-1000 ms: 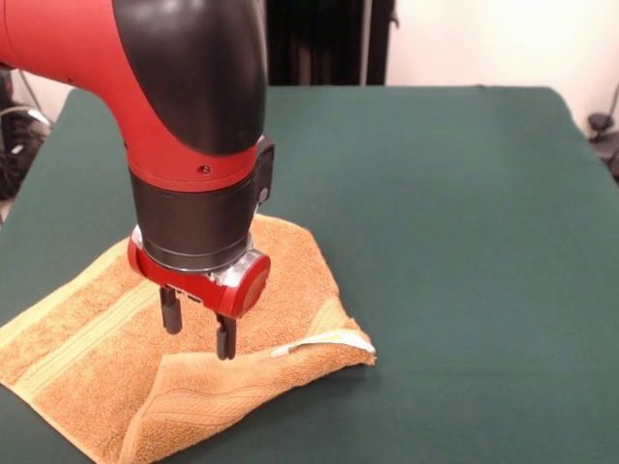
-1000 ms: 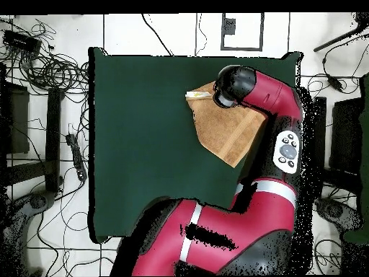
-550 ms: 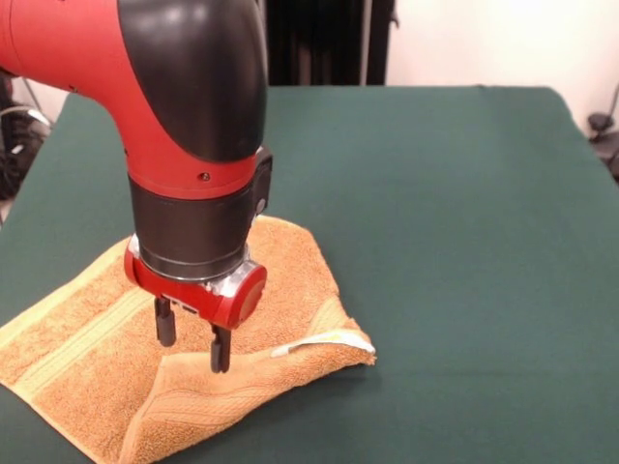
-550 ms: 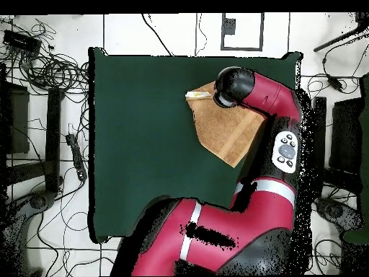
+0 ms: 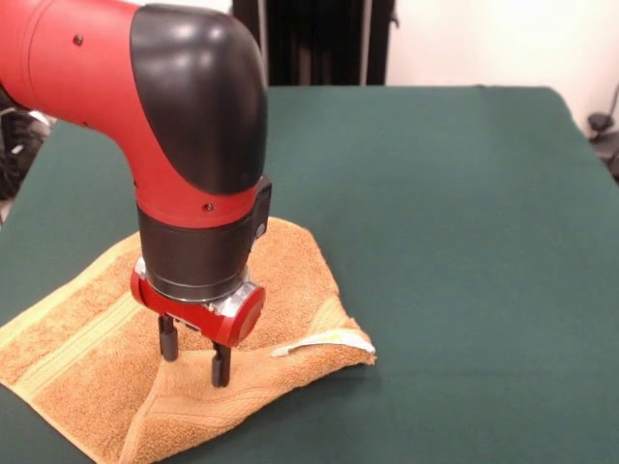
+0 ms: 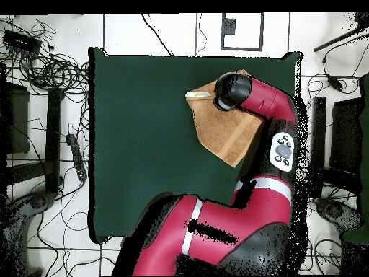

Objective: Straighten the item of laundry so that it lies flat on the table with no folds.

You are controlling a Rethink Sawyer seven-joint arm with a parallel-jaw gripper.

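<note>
End effector (image 5: 194, 363) lowered, fingers apart, onto folded towel (image 5: 87, 338)

Pale wall (image 5: 503, 39) behind, w/ dark stand or curtain (image 5: 319, 43) at centre. Floor (image 6: 58, 252) light, marked w/ dark lines. Tangled black cables (image 6: 43, 68) one side; dark equipment (image 6: 14, 122) at both edges. Lighting even.

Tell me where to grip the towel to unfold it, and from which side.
Grip the folded-over flap's edge, likely from straight above, where the open pincer already straddles it. The towel lies doubled at its near corner, with the white tag on top, so that raised edge looks like the layer to pinch and pull back across the table.
</note>
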